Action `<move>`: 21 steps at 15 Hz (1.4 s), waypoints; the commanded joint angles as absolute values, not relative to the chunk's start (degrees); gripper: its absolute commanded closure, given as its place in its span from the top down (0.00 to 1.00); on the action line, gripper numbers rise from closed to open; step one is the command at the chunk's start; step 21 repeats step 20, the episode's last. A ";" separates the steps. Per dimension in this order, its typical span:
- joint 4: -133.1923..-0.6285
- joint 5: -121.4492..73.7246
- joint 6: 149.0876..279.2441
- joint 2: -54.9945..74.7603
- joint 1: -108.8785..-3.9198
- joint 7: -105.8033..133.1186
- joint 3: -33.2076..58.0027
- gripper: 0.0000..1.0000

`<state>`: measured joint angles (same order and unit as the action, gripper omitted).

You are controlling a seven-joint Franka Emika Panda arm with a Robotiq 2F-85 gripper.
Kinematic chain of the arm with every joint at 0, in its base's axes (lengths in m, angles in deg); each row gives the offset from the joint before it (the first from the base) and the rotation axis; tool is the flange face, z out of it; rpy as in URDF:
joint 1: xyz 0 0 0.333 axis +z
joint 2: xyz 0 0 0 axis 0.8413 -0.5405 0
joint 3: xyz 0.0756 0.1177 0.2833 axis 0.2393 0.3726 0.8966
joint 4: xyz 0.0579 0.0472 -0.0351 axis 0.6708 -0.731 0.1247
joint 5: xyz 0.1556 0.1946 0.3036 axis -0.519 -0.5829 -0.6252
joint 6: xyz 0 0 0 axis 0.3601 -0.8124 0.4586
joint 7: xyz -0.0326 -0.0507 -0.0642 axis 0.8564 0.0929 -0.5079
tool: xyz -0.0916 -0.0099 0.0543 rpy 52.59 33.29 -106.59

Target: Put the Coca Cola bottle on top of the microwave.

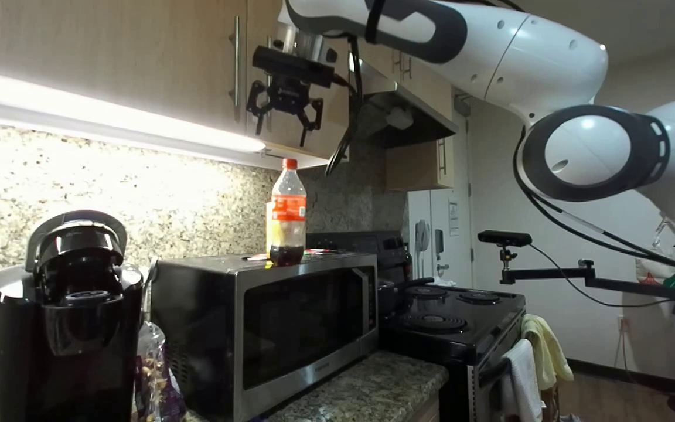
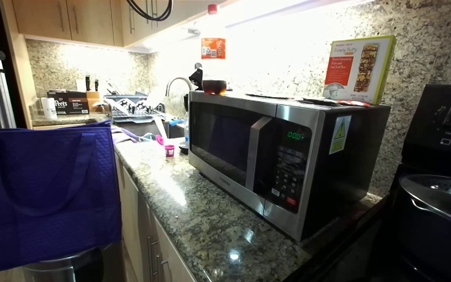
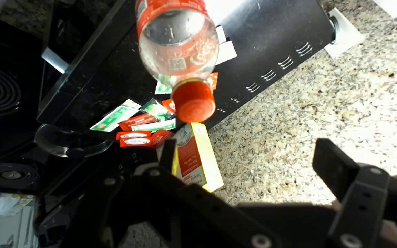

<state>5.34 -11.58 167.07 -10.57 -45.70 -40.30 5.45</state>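
An under-cabinet light (image 1: pixel 109 114) burns white in an exterior view, bleaching the speckled backsplash (image 1: pixel 208 196), while the underside of the range hood (image 1: pixel 425 126) lies dark. In an exterior view, glare swallows the clear shoulders of the Coca Cola bottle (image 2: pixel 213 49) and highlights gleam on the granite table (image 2: pixel 206 213). The wrist view catches white reflection on the microwave (image 3: pixel 260 41); the pincer (image 3: pixel 246 155) shows nearly black.

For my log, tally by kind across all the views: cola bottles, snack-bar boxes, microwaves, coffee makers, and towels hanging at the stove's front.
Cola bottle: 1
Snack-bar box: 1
Microwave: 1
Coffee maker: 1
Yellow towel and white towel: 2
Total: 6
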 commanded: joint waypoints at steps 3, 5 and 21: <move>5.67 -7.57 156.31 -2.40 -38.98 -47.10 3.65 1.00; 5.76 -5.88 151.50 0.29 -35.75 -46.38 4.07 1.00; 5.74 -14.87 142.72 -7.31 -27.43 -38.82 15.22 1.00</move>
